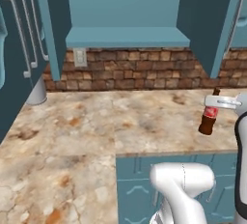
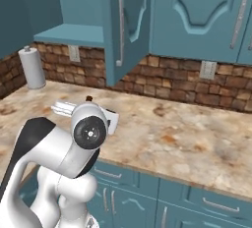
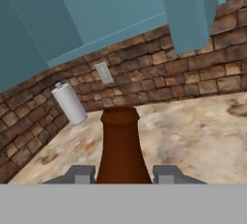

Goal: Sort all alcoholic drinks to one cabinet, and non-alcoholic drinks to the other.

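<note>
Gripper (image 1: 215, 103) clamped on the cola bottle (image 1: 209, 119) by its neck, lifted clear above the counter (image 1: 120, 121), open cabinet (image 1: 128, 37) waiting at eleven o'clock for it.

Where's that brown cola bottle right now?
The brown cola bottle hangs tilted in the end effector, above the marble counter at the left base view's right edge.

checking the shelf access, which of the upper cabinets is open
The upper cabinet above the brick wall, its doors swung out and bare shelf showing; the neighbouring cabinets are shut.
</note>
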